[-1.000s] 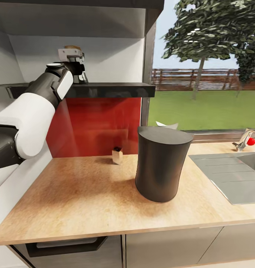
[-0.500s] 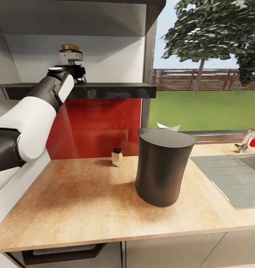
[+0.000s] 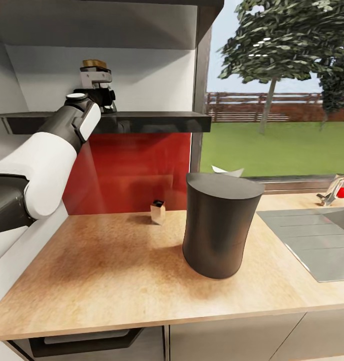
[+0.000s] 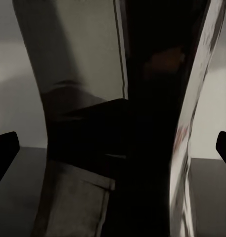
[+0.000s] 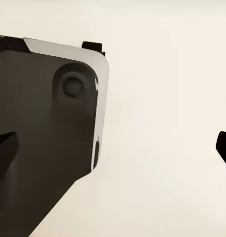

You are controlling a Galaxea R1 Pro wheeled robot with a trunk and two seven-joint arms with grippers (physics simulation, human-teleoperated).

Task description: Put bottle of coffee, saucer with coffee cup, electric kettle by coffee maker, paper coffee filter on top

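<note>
The bench [image 3: 117, 260] runs wide across the near scene, light wood, with a steel sink [image 3: 312, 235] set in at the right. On it, right of centre, stands the coffee maker [image 3: 219, 228], a tall dark column, with the paper coffee filter [image 3: 227, 171] just behind its top edge, at the window sill. A small pale block [image 3: 158, 210] sits far back near the red wall.

Up at the far left, the kitchen shelf [image 3: 142, 121] carries the bottle of coffee [image 3: 94, 65], of which mostly the gold-brown lid shows above the left hand [image 3: 99, 87]. In the left wrist view the bottle [image 4: 157, 123] looms very close between the dark fingertips [image 4: 4, 153], which stand wide at each edge, so the hand looks released around it, not yet clenched.

The step appears to be grasping the bottle. To do it well, I would close squarely on the flat sides below the lid, then lift straight up before drawing back, so the base clears the shelf edge.

The right hand [image 5: 113, 148] also looks spread, holding nothing.
</note>
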